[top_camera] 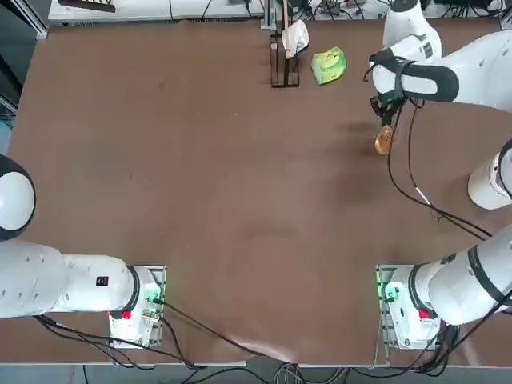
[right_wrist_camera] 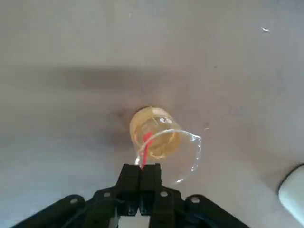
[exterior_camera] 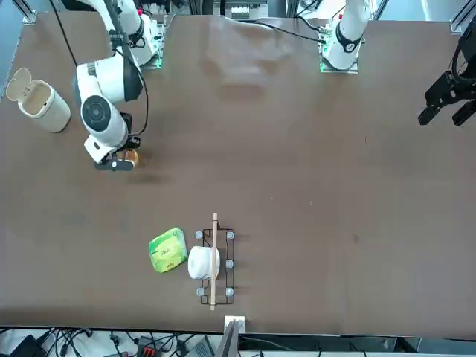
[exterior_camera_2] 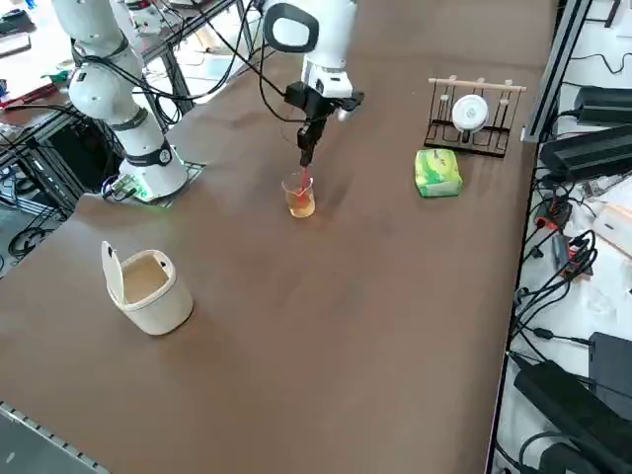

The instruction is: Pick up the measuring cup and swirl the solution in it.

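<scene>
The measuring cup (right_wrist_camera: 161, 137) is a small clear glass vessel, and the orange solution (right_wrist_camera: 153, 127) sits in its lower part. My right gripper (right_wrist_camera: 141, 172) is shut on a thin red stick that reaches down into the cup, pinching the stick between both fingers, and the cup stands on the table below them. In the right side view the gripper (exterior_camera_2: 305, 174) points straight down at the cup (exterior_camera_2: 300, 197), low over the brown table. From overhead the cup (top_camera: 384, 142) lies just under the wrist, at the far right of the table.
A white cup with a flip lid (exterior_camera_2: 148, 286) stands near the right arm's base. A green lumpy object (exterior_camera_2: 437, 172) lies beside a dark wire rack (exterior_camera_2: 472, 114) holding a white round thing at the far edge. A cable (top_camera: 416, 192) trails from the wrist.
</scene>
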Tool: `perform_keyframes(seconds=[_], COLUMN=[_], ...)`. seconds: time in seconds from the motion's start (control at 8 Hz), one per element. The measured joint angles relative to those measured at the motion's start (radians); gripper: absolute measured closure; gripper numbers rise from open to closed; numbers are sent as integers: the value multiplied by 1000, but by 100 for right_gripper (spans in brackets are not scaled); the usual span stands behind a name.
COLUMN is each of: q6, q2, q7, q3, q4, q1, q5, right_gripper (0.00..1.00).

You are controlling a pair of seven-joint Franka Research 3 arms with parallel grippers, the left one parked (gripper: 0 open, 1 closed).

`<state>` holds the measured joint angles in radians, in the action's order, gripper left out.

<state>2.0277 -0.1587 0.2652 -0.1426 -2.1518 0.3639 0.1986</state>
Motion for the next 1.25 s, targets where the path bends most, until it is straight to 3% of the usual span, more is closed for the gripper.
perform_keyframes(seconds=[0.62, 1.25], q6=[-17, -10], q2=[0, -41], q7=[-113, -117], q3=[-5, -4], q4=[3, 59], q1=[-44, -51], q5=[4, 22], right_gripper=[98, 98])
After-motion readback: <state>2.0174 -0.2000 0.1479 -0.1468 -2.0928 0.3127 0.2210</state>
